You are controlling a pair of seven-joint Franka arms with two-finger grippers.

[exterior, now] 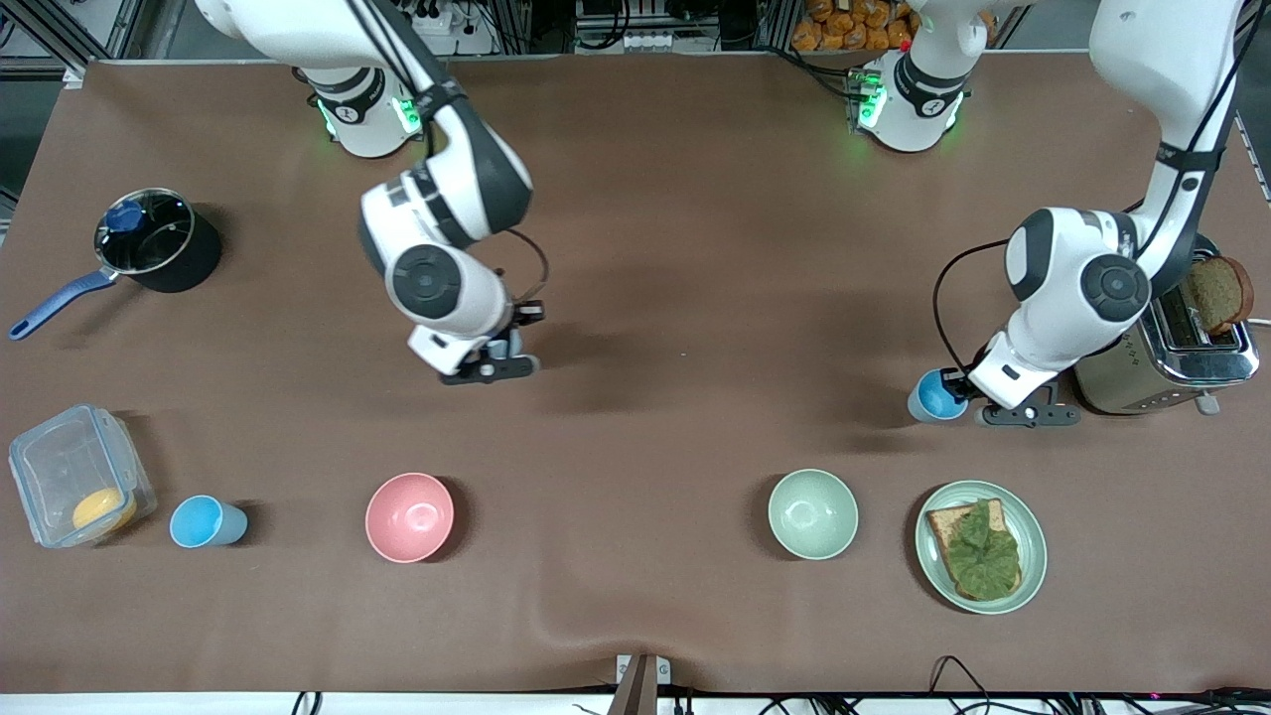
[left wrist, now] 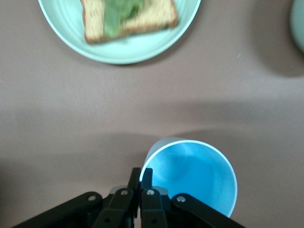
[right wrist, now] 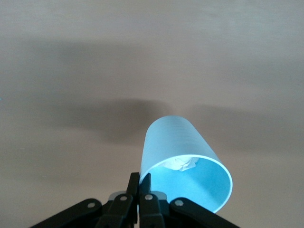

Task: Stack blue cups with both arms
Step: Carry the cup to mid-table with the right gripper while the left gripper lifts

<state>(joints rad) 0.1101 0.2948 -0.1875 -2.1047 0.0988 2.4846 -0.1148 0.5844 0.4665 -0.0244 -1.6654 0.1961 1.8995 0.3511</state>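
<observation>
One blue cup (exterior: 938,397) is held clear of the table beside the toaster. My left gripper (exterior: 961,383) is shut on its rim, and in the left wrist view the gripper (left wrist: 141,175) has one finger inside the cup (left wrist: 194,178) and one outside. My right gripper (exterior: 496,357) hangs over the middle of the table toward the right arm's end. In the right wrist view it (right wrist: 140,179) is shut on the rim of a second, tilted blue cup (right wrist: 175,142), clear of the table, with a crumpled white scrap inside. A third blue cup (exterior: 207,521) stands next to the clear box.
A clear plastic box (exterior: 74,477) holding something yellow, a pink bowl (exterior: 409,516), a pale green bowl (exterior: 812,513) and a plate (exterior: 1033,526) of toast with lettuce line the side nearer the camera. A lidded pot (exterior: 157,243) and a toaster (exterior: 1182,348) stand farther back.
</observation>
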